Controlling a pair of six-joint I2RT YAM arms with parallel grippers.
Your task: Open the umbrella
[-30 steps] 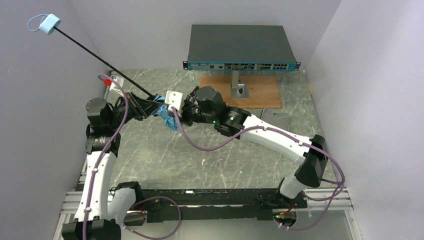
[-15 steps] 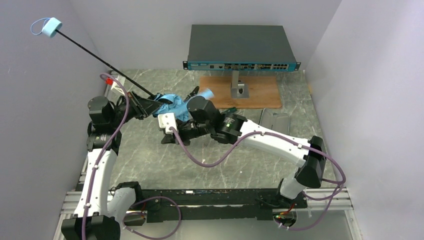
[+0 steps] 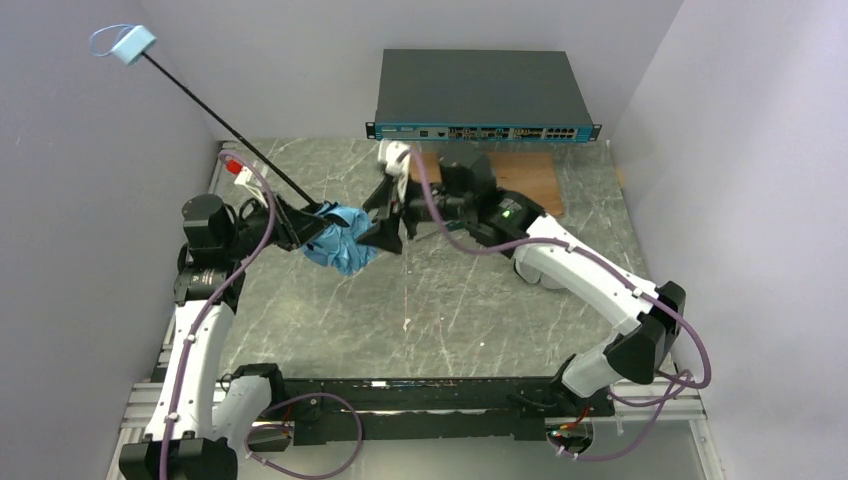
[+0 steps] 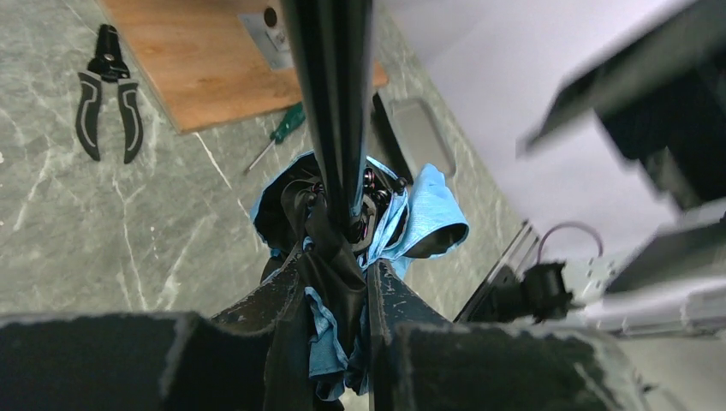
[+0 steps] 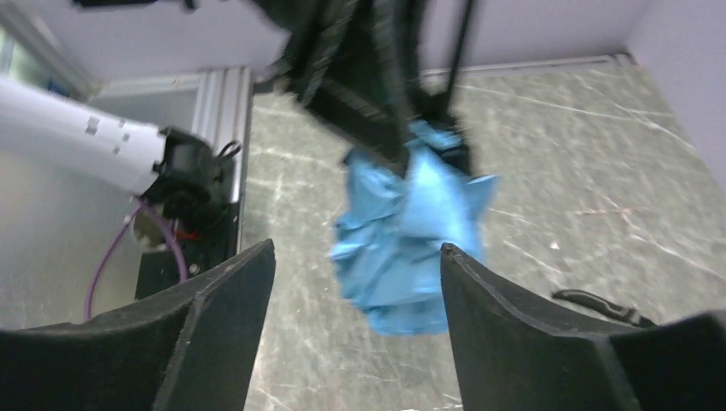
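1. Your left end effector (image 4: 336, 272) is closed narrow on the folding umbrella (image 3: 335, 245). Its two black fingers (image 4: 257, 308) pinch the bunched black and blue fabric where the shaft meets the canopy.
2. From that grip, the umbrella's thin black telescopic shaft (image 3: 215, 117) slants up and to the left, well above the counter. It ends in the pale-blue stub handle (image 3: 133, 45), whose loop strap sits close to the left wall.
3. Just to the right of your left end effector, the sky-blue canopy hangs crumpled and folded in on itself over the grey marbled counter (image 3: 450, 310). You cannot tell whether its lowest fold touches the surface.
4. Your right end effector (image 5: 355, 250) stands wide open and holds nothing. In the right wrist view, the blue canopy shows between the two dark fingers (image 5: 214, 325), beyond their tips. From above, those tips are just beside the canopy's right edge, and you cannot tell whether they touch it.
5. Behind the umbrella, the black-handled pliers (image 4: 107, 94) and the green-handled screwdriver (image 4: 287, 124) lie on the counter. Both are just beside the orange-brown wooden board (image 4: 197, 60).
6. At the back, a dark grey network switch (image 3: 480, 90) sits raised on a stand above that board. Your right arm reaches in from the lower right.
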